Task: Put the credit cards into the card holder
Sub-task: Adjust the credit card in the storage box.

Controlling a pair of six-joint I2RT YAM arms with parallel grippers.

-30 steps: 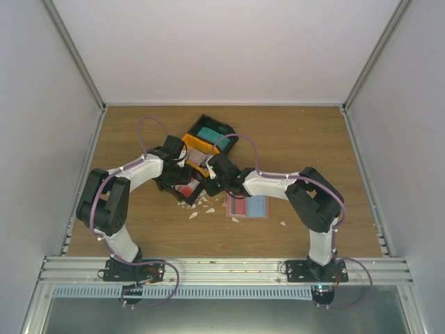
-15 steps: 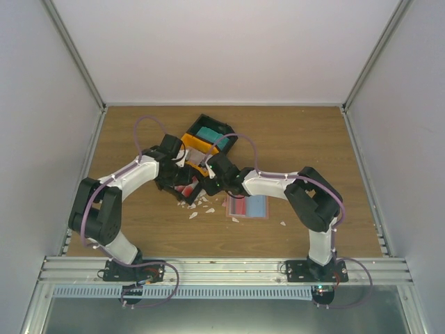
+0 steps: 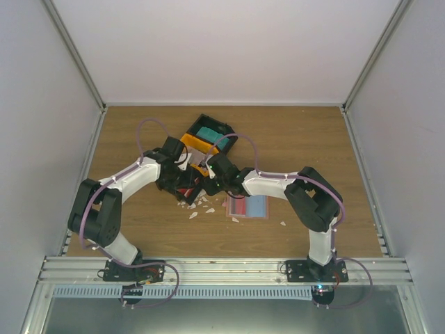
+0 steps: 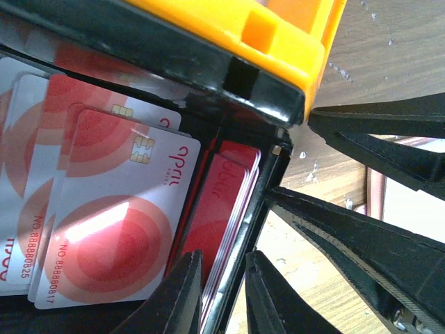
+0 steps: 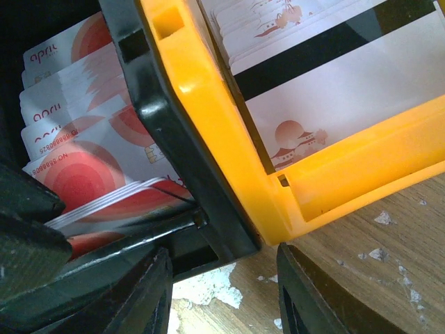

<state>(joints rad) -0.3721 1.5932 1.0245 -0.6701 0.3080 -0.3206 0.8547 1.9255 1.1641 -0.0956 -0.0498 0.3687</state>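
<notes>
White credit cards with red circles (image 4: 111,229) and a stack of red credit cards (image 4: 224,198) stand in the near black compartment of the black-and-orange tray (image 3: 208,119). My left gripper (image 3: 185,188) (image 4: 222,306) has both fingers on the inner side of the tray wall, around the red cards. My right gripper (image 3: 207,184) (image 5: 226,292) is partly closed, with its tips on either side of the tray's near corner (image 5: 229,229). The card holder (image 3: 248,206) lies open on the table to the right, showing its red and light-blue inside.
White paper scraps (image 3: 201,203) lie on the wood between the tray and the card holder, also under my right gripper (image 5: 208,282). The orange compartment (image 5: 208,118) holds white cards with red pictures (image 5: 334,90). A teal stack (image 3: 206,133) sits in the far compartment.
My left arm swung its elbow left and raised the gripper a little at the tray compartment, covering most of the red cards. The right arm barely moved.
</notes>
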